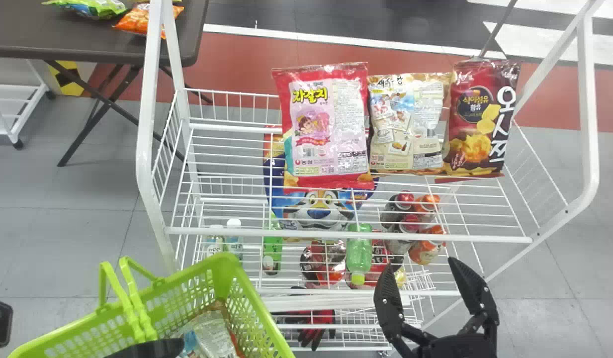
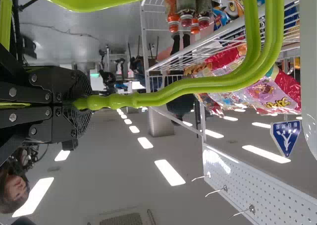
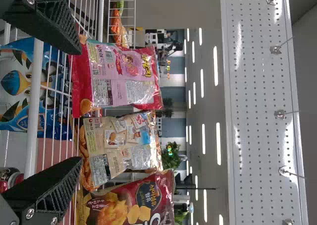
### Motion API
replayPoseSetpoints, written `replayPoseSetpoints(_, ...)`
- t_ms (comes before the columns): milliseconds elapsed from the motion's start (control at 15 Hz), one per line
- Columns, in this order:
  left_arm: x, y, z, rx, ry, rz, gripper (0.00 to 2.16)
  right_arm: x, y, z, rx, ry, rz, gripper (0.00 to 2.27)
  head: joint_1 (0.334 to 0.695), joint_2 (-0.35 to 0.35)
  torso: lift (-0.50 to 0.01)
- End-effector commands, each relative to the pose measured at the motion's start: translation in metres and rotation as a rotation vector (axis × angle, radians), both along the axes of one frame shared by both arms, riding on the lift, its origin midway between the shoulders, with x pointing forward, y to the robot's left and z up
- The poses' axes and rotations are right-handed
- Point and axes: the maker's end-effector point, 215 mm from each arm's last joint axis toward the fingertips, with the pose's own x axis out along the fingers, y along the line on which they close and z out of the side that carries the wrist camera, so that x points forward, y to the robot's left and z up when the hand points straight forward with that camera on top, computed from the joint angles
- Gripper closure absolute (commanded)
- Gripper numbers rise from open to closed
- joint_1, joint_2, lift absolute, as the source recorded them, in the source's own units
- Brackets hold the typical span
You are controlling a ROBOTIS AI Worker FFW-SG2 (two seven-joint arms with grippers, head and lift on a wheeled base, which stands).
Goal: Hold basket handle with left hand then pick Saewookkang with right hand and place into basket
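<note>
I have my left gripper [image 1: 159, 347] at the lower left of the head view, clamped on the handle [image 1: 138, 318] of the green basket [image 1: 267, 312], with a bag [image 1: 209, 334] lying inside. My right gripper [image 1: 419, 264] is at the lower right, fingers spread well apart. The Saewookkang [image 1: 408, 124] stands right of centre in the upper frame, on the rack [image 1: 143, 159], between a pink bag [image 1: 326, 129] and a dark red bag [image 1: 478, 119].
</note>
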Motion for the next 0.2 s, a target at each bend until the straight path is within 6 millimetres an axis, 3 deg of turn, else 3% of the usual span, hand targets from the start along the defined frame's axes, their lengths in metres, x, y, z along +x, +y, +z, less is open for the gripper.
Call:
replayPoseSetpoints(0,-0.0030,-0.0013,0.0024,-0.020,0.026,-0.003,2.15,-0.0005,0.0001,0.0010,0.001,-0.002,0.000,0.03,0.695,-0.156,-0.019)
replayPoseSetpoints(133,-0.0030,-0.0013,0.0024,-0.020,0.026,-0.003,2.15,-0.0005,-0.0008,0.0018,0.005,-0.005,-0.002,0.03,0.695,-0.157,-0.019)
